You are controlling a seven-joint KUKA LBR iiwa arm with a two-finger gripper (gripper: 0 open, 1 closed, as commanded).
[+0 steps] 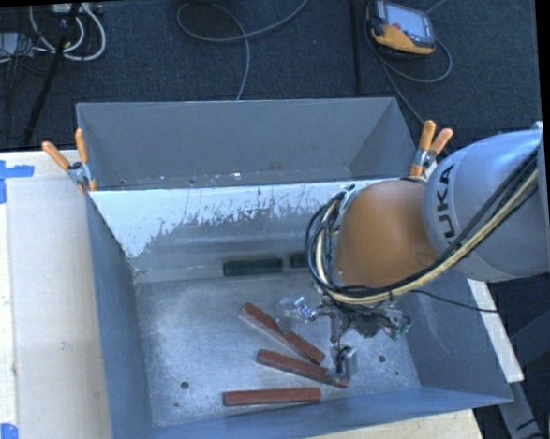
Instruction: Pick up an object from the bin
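Note:
My gripper (342,357) hangs low in the right half of the bin, beneath the arm's wrist. It is just above the right end of a reddish-brown flat stick (299,368) that lies slanted on the floor. A second brown stick (281,332) lies slanted just behind it, its right end close to the gripper's left side. A third brown stick (270,396) lies level near the bin's front wall, left of the gripper.
A dark, nearly black bar (253,266) lies along the foot of the back wall, with a short dark piece (299,259) to its right. The arm's wrist and cables hang over the bin's right side.

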